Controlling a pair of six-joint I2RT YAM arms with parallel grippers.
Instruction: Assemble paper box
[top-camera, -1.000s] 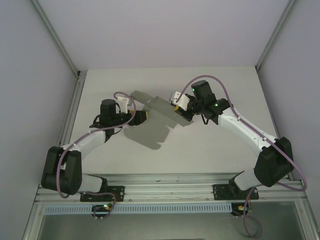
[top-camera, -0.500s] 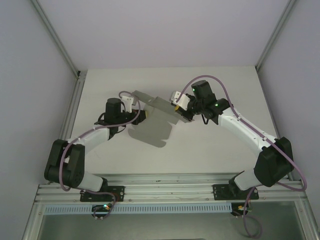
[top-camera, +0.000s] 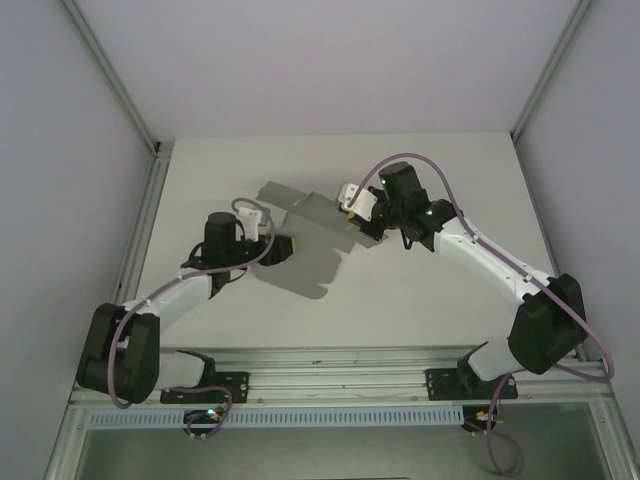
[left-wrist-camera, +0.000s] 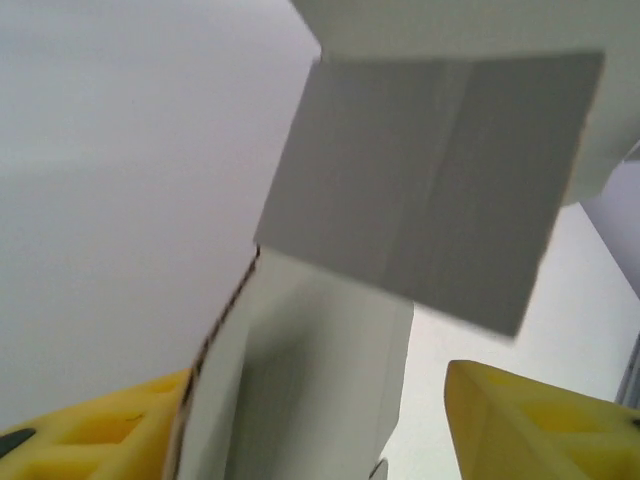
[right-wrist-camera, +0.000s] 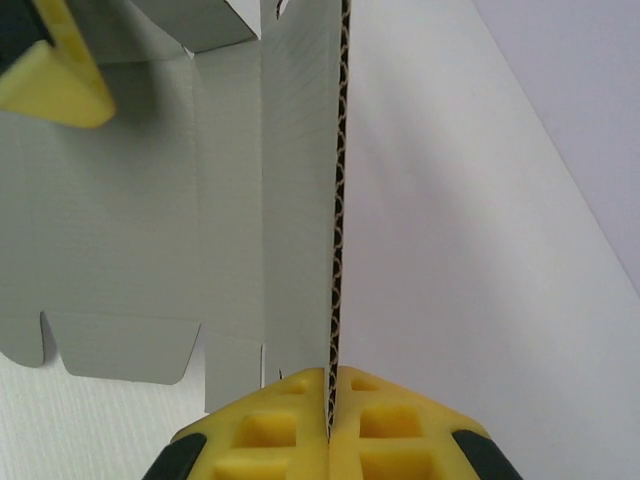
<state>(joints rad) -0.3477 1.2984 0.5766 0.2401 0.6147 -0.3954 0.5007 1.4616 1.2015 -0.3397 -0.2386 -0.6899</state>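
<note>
Flat grey paper box sitting tilted above mid-table, between both arms.
The right gripper is clamping the sheet's right edge; the left gripper is straddling a left flap, jaws apart. The table is lying bare all around.

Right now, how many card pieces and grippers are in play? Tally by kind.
box: 1
grippers: 2 (left gripper, right gripper)
Total: 3
</note>
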